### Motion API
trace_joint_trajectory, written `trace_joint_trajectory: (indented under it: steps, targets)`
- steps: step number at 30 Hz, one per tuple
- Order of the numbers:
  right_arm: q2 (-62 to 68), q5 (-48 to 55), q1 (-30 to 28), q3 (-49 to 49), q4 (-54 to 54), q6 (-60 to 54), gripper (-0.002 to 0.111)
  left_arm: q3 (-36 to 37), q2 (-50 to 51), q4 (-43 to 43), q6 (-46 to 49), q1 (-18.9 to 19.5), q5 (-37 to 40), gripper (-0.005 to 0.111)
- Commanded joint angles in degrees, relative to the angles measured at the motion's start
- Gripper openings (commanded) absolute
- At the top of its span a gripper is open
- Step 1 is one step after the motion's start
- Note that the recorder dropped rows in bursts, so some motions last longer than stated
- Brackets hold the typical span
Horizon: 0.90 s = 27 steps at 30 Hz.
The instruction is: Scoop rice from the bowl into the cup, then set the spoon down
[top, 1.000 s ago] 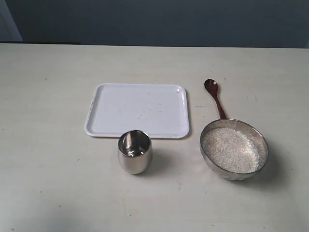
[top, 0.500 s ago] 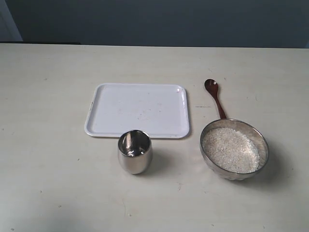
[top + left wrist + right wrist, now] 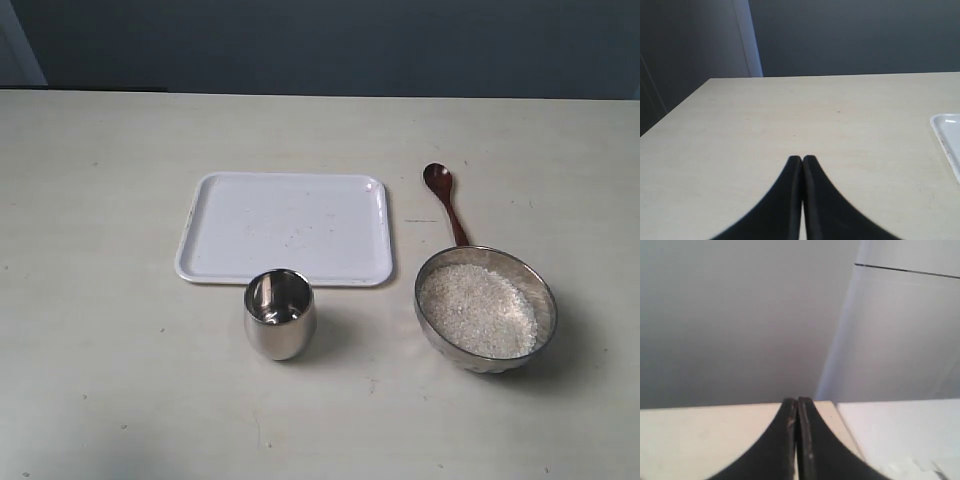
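- The left end effector [image 3: 802,159] is hanging pinched shut on nothing, low over the pale surface [image 3: 740,125]. The right end effector [image 3: 797,401] is likewise pressed closed and empty.
- Neither is showing in the exterior view, so every item is lying well apart from both.
- The cup [image 3: 279,314] is standing upright on the left end effector's side, looking empty.
- The bowl [image 3: 478,362], on the right end effector's side, is brimming with rice [image 3: 478,308].
- The white tray [image 3: 285,227] is lying beyond the cup.
- The spoon [image 3: 446,204] is lying farthest back, its handle meeting the bowl's far rim.
- By the look of it, nothing is done yet: grasping, scooping, pouring and setting down are all waiting.
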Motion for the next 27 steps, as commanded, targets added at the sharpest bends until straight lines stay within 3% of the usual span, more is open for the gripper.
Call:
trace_joint_trajectory:
  steps: [1, 3, 7, 11, 18, 27]
  targets:
    - [11.86, 18.21, 0.25, -11.83, 3.56, -8.84, -0.001, -0.14, -0.22, 0.0, -0.23, -0.02, -0.82, 0.0]
    - [17.53, 23.01, 0.25, -16.98, 9.41, -11.79, -0.001, -0.14, -0.22, 0.0, -0.23, -0.02, -0.82, 0.0]
    - [27.64, 31.73, 0.25, -27.45, 30.1, -31.96, -0.001, -0.14, -0.22, 0.0, -0.23, -0.02, -0.82, 0.0]
    - [36.77, 34.61, 0.25, -34.86, 45.68, -41.89, -0.001, -0.14, -0.22, 0.0, -0.23, -0.02, -0.82, 0.0]
    - [52.09, 37.87, 1.32, -38.66, 51.67, -43.3, -0.001, -0.14, -0.22, 0.0, -0.23, -0.02, -0.82, 0.0]
    - [65.57, 34.03, 12.84, -38.78, 46.63, -46.68, -0.001, -0.14, -0.22, 0.0, -0.23, -0.02, -0.82, 0.0]
